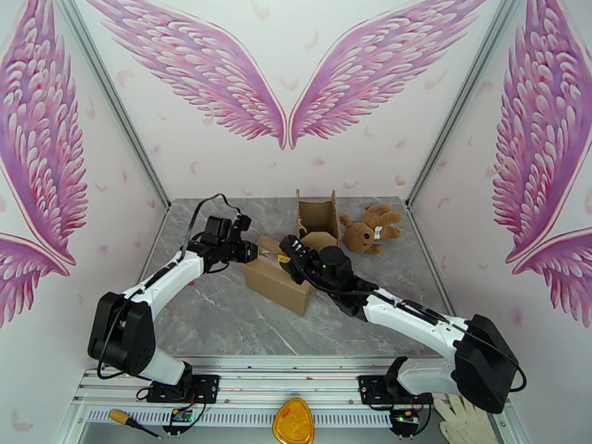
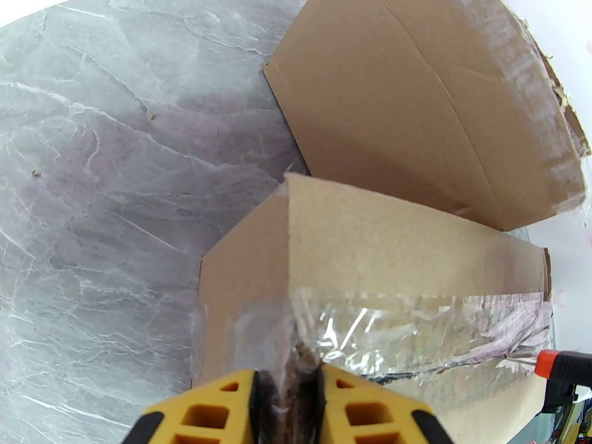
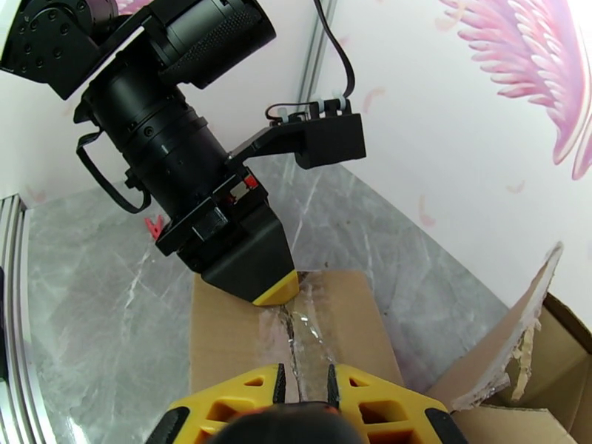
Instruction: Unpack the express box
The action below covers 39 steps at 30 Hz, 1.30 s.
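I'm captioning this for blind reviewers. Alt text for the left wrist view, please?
The left pincer, yellow-fingered, is shut on a crumpled strip of clear tape along the top of a cardboard box. A second box with torn edges sits behind it on the grey marble table.

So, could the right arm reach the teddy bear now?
Probably yes: the teddy bear lies uncovered on the table beside the open box. The right gripper is holding a black-and-red cutting tool at the tape of the sealed box, so must let go first.
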Available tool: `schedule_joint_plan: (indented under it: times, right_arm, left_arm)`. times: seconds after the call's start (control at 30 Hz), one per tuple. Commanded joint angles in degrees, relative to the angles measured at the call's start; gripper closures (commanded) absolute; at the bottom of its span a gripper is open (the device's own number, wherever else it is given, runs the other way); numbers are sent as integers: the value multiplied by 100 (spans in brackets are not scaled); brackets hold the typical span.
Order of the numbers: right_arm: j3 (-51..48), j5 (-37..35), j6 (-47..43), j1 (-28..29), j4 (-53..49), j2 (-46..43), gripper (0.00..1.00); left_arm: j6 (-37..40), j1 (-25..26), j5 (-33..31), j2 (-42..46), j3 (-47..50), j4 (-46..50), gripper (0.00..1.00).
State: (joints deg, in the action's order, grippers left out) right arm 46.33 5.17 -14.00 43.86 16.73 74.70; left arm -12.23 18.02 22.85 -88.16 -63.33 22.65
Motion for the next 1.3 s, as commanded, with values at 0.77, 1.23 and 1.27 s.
schedule_joint_plan:
  times: [0.77,1.23,1.27]
  right_arm:
    - [-1409,-697,134,-461,-1111,-2301,100]
    - [-1715,-1209,548,-682,-980,-3278,100]
    - [-1701,-1364,776,-683,-816,-3294,100]
  left_arm:
    - [-51,-211,-1091,-641,214,1022,81]
    - [-352,-179,-1064,-306,207,1088,81]
    - [-442,-176,-1060,-167,236,1100,81]
